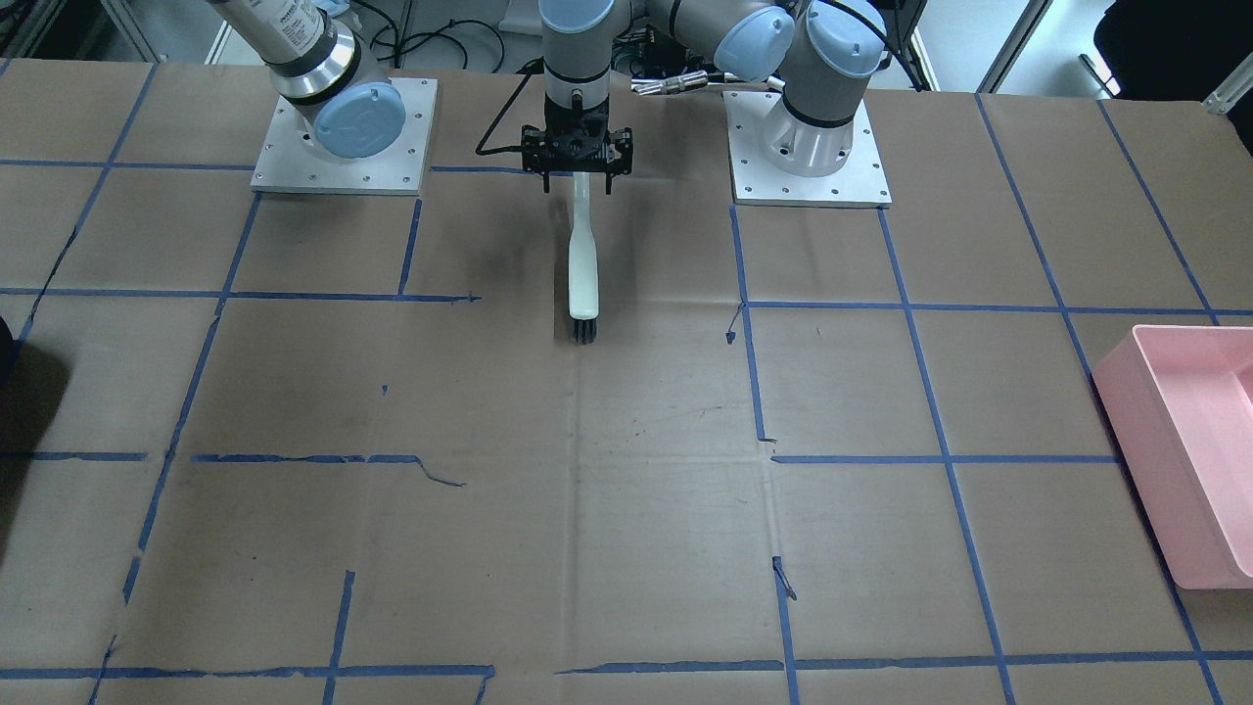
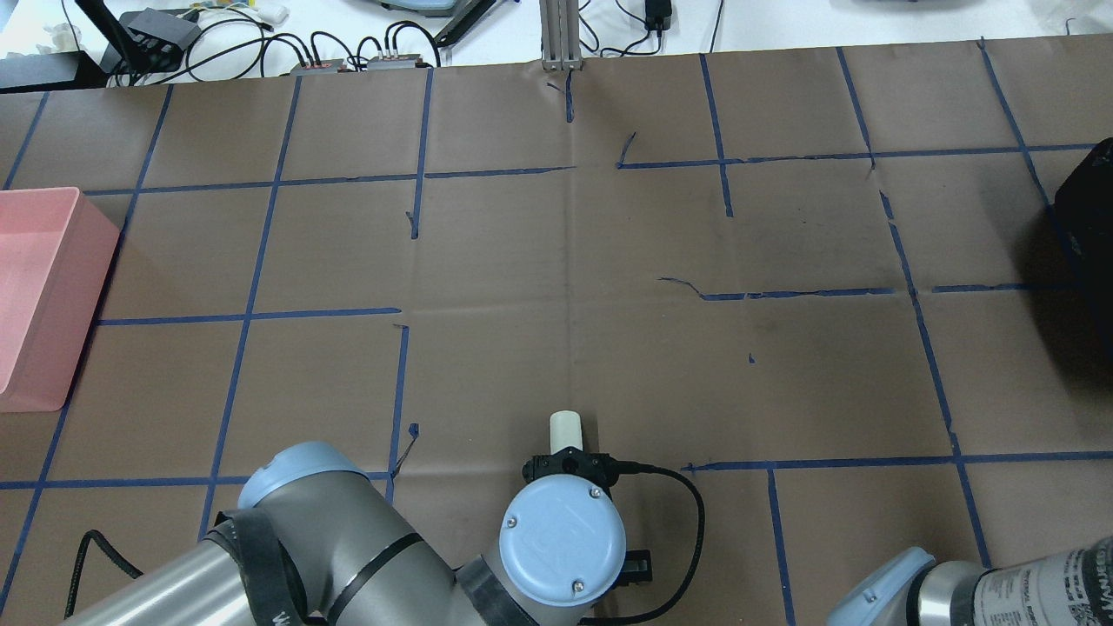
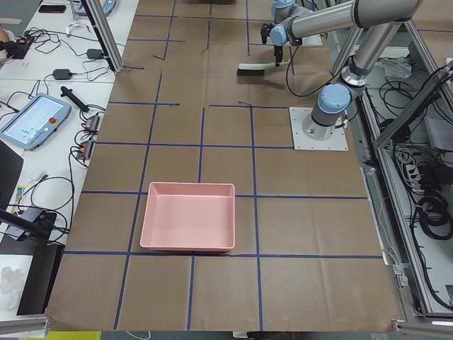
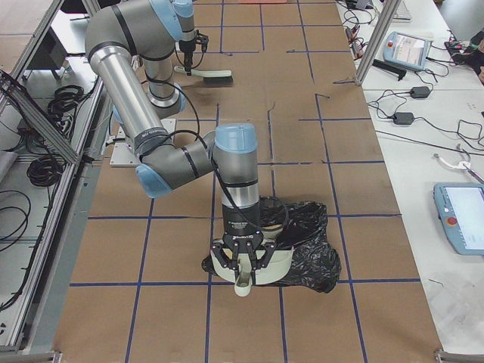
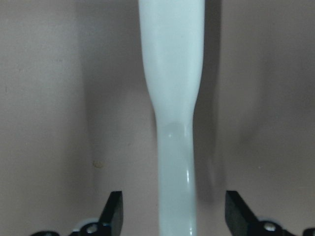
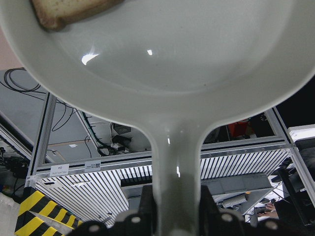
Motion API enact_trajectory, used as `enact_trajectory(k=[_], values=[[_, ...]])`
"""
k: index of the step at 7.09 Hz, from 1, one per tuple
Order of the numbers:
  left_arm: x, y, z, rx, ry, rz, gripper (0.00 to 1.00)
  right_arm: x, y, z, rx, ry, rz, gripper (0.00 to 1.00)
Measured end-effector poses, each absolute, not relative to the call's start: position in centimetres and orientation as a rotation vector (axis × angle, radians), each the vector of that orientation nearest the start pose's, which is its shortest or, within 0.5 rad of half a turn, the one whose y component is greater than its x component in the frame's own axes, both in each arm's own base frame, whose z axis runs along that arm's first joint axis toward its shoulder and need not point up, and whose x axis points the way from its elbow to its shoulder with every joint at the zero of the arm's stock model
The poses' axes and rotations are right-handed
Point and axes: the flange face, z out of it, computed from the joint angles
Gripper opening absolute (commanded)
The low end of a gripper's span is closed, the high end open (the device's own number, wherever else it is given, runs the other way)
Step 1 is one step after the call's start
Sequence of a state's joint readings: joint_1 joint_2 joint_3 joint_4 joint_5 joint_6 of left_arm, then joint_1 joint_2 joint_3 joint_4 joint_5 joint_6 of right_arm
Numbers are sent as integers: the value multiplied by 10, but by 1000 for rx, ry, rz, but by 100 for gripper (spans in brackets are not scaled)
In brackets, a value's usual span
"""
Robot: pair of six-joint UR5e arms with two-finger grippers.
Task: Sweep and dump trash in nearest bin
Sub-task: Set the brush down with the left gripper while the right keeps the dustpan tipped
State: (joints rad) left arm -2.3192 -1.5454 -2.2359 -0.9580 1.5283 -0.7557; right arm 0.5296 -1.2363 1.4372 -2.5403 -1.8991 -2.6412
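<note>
My right gripper [image 4: 240, 261] is shut on the handle of a white dustpan [image 6: 177, 73] and holds it over a bin lined with a black bag [image 4: 306, 242]. One piece of bread with brown crust [image 6: 74, 10] lies in the pan at its far edge. The other bread piece and the potato are out of view. My left gripper [image 1: 578, 168] is low over the handle end of a white brush [image 1: 583, 264] that lies on the table, bristles away from the robot. In the left wrist view its fingers [image 5: 114, 211] stand apart on both sides of the handle [image 5: 174, 123] without touching it.
A pink bin [image 1: 1189, 450] stands at the table's end on the robot's left; it also shows in the overhead view [image 2: 43, 296]. The black bin shows at the overhead view's right edge [image 2: 1087, 226]. Brown paper with blue tape lines [image 2: 609, 296] covers the table.
</note>
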Motion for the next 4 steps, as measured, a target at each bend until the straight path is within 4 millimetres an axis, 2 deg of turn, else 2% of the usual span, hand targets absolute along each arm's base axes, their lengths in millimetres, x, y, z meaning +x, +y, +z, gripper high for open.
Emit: enact_trajectory(k=[2,4], values=[[-366,-231,283,-12,3206,-12,99,-507,-430,495,1569,-1766,-732,2],[-332,-267,315,45,3223,-84,99,-501,-434,501,1536,-1749,-778,2]])
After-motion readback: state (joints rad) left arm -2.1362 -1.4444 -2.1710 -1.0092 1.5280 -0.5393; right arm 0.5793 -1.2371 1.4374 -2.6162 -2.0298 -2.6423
